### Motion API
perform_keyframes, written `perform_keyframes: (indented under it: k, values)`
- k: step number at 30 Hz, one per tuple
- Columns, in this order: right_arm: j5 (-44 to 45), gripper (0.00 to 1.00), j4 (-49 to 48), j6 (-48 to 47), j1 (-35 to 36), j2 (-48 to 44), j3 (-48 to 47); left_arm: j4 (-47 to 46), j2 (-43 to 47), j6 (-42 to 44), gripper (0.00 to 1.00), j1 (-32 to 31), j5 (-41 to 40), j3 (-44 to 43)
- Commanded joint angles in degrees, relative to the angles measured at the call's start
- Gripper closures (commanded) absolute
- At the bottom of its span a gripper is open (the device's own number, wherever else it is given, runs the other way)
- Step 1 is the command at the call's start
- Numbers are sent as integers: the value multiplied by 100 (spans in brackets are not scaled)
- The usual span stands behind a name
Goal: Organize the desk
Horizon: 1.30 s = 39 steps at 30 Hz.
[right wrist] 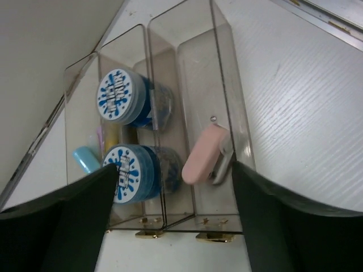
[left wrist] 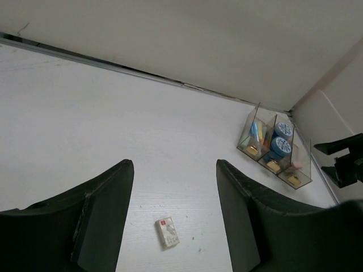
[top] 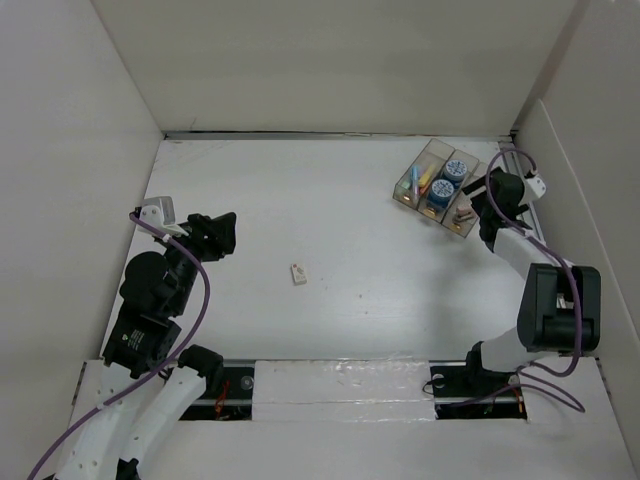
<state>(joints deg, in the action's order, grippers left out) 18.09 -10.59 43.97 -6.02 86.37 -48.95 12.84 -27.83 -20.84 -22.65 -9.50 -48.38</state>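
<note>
The desk (top: 330, 200) is a white tabletop between beige walls. A small white eraser (top: 299, 273) with a red mark lies near its middle. It also shows in the left wrist view (left wrist: 167, 233), between and beyond the fingers. My left gripper (top: 222, 235) is open and empty, left of the eraser. A translucent three-compartment tray (top: 418, 172) stands at the back right. My right gripper (top: 476, 214) is open and empty, just above the tray's near end (right wrist: 187, 224). A pink stapler (right wrist: 204, 156) lies in the right compartment.
Two blue round tubs fill the tray's middle compartment, and a light-blue item with pens (right wrist: 86, 158) the left one. Beige walls (top: 330, 60) surround the desk. A metal rail (left wrist: 85, 59) runs along the back edge.
</note>
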Motion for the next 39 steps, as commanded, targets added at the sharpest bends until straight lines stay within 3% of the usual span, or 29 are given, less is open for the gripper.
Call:
perform_keyframes:
  k: [1,3,5,7,8,10,13,14,17,19,29,31,33,36,37,38,39]
  values:
    - [-314,14,-399,-19,257,-504,-72,-264,-11,63,45,24,1,13]
    - [-437,42,-724,-107,609,-787,201,-256,-29,71,45,24,0,4]
    - [-655,82,-996,-265,1335,-1068,446,-256,-29,71,45,24,-26,4]
    - [-754,97,-1077,-458,1961,-1087,553,-247,-29,80,45,24,-43,13]
    - [-815,100,-1103,-555,2669,-965,579,-256,-29,80,49,24,-52,13]
    - [-763,95,-998,-853,3402,-719,518,-256,-55,80,55,24,-70,22]
    - [-597,66,-463,-1091,4581,-52,167,-256,-90,89,61,24,-61,13]
    - [-491,45,-270,-1135,4819,98,88,-247,-91,89,62,24,-70,4]
    - [-271,22,-67,-1197,5566,617,-158,-238,-108,89,62,24,-79,4]
    - [-271,19,-75,-1267,5944,950,-342,-256,-117,89,62,24,-96,13]
    - [467,21,671,-1610,6894,2330,-1678,-238,-99,80,60,24,-131,-5]
    - [714,26,1006,-1541,6895,2675,-2136,-238,-91,80,60,24,-131,4]
    - [1063,36,1302,-1488,6895,2876,-2311,-238,-56,80,60,24,-149,13]
    - [1337,42,1506,-1452,6948,3131,-2470,-238,-55,80,60,24,-140,4]
    - [1381,59,1516,-1435,6948,3201,-2479,-247,-73,80,60,24,-123,4]
    - [1417,59,1516,-1435,6948,3202,-2470,-247,-73,80,60,24,-123,13]
    - [1495,77,1525,-1409,6948,3176,-2453,-247,-73,80,60,24,-114,13]
